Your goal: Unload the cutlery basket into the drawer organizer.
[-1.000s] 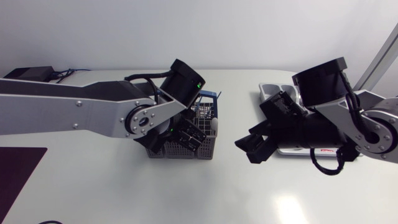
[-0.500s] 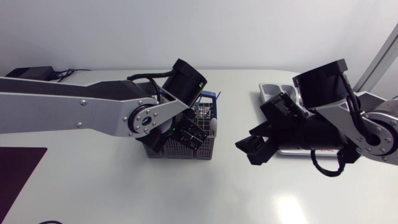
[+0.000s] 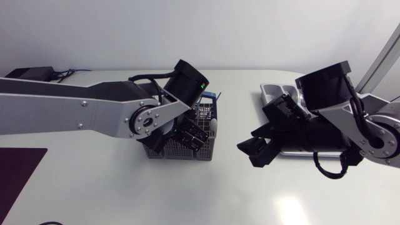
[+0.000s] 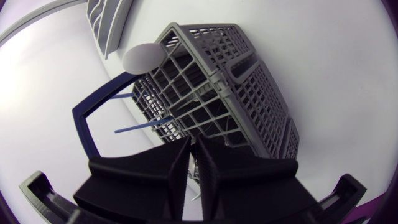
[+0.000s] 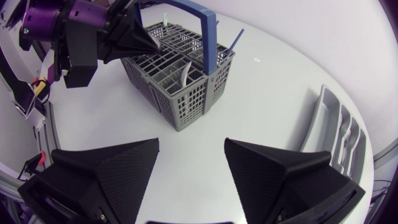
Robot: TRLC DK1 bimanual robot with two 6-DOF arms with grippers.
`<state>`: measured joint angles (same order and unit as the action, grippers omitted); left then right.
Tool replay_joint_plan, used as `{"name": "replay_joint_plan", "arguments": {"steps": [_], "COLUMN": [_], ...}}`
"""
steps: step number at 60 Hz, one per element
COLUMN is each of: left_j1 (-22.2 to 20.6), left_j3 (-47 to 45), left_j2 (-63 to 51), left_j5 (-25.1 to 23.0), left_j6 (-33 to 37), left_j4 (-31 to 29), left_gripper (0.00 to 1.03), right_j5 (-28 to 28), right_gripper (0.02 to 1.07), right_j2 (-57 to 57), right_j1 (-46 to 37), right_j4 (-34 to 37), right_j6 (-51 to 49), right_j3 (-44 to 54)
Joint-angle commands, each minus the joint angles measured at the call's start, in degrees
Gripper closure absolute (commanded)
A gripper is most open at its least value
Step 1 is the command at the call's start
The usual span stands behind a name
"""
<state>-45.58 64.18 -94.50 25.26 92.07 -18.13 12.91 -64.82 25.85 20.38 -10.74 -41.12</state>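
The white table (image 3: 187,194) carries everything. My left arm (image 3: 75,112) is bent steeply down over the grey plastic lattice cutlery basket with its blue hoop handle (image 4: 236,81). My right arm (image 3: 350,125) partly covers the pale grey moulded drawer organizer (image 5: 336,130), which lies beside and behind the right pincer (image 5: 189,162).

The right pincer is spread wide and holds nothing. It hangs over bare table, with the basket well ahead of it.

The left pincer (image 4: 193,146) is pressed almost together, with only a slit between its wedges. Its tips point into the basket compartments just ahead of it. I cannot tell whether a thin handle is nipped in that slit.

The step in hand looks like picking one piece out of the basket, which is not yet emptied. A white plastic spoon (image 4: 143,56) stands at the rim ahead of the left pincer, near the handle. A thin blue stick-like piece (image 4: 143,127) leans out beside the handle, closer to the tips.

To do this well, the wedges should straddle a single handle. They should close from two sides well above the lattice, then lift straight along the compartment so nothing snags the grid or the blue hoop. The light basket may tip or ride up with the piece, so a slow draw is safest.
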Motion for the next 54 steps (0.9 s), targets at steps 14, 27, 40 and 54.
{"name": "replay_joint_plan", "arguments": {"steps": [14, 27, 40, 54], "left_j1": [-0.2, -0.3, -1.0, -2.5], "left_j3": [-2.1, -3.1, -4.1, -5.8], "left_j2": [3.4, 5.4, 6.9, 8.9], "left_j5": [2.2, 2.8, 4.5, 5.8], "left_j6": [-0.6, -0.8, -1.5, -3.0], "left_j4": [1.1, 2.3, 5.0, 6.4], "left_gripper": [0.94, 0.94, 0.94, 0.94], "right_j5": [0.2, -0.1, -0.2, -0.2], "right_gripper": [0.31, 0.31, 0.31, 0.31], "right_j2": [0.5, 0.7, 1.4, 1.8], "right_j1": [1.0, 1.8, 1.8, 1.8], "right_j4": [-0.1, 0.0, 0.3, 0.1], "right_j6": [-0.1, 0.5, 0.5, 0.5], "right_j3": [0.9, 1.0, 1.0, 1.7]}}
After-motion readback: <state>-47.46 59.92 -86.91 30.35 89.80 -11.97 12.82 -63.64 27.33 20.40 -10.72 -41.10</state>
